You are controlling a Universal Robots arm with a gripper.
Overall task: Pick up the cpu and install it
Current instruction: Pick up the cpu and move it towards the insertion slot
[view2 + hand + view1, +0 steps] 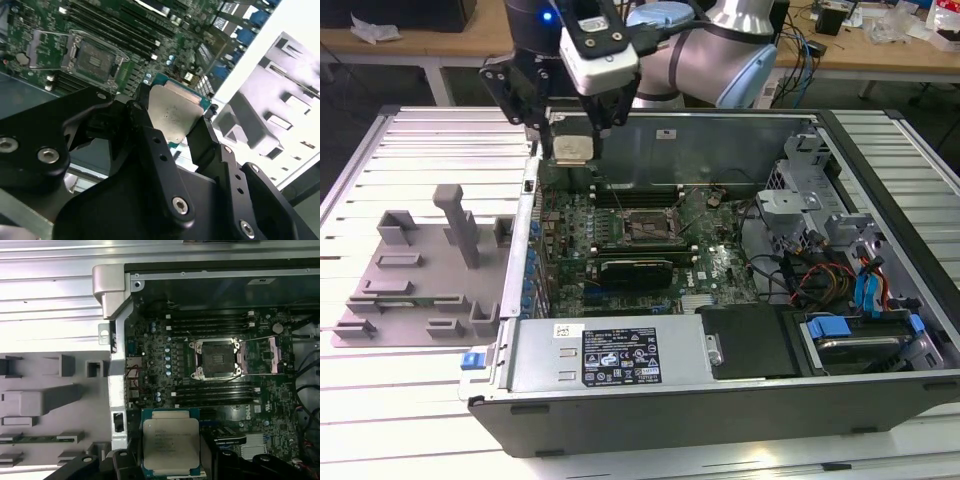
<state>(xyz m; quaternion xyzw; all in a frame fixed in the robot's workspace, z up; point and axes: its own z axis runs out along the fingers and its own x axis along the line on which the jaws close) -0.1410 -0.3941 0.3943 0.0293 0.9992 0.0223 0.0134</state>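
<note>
- The cpu (171,442) is held by its edges in the end effector (171,462), which is clenched on it. It is carried in the air over the case (720,395) corner at the exterior view's left, well apart from the socket (215,359).
- The socket is open, with its frame (272,354) swung aside, and the chip is not yet seated.
- A drop onto the board (150,390) could be caused by the narrow edge grip slipping.
- Socket pins could be bent if the chip were lowered tilted or turned the wrong way; no orientation mark can be made out.
- The case wall or the raised frame could be struck on the way across.
- A black-and-white label (620,357) and a small white sticker (568,331) are seen on the flat silver panel inside the case's near wall, but their print cannot be read.
- Faint print is seen on the cpu's top, and it is not legible.
</note>
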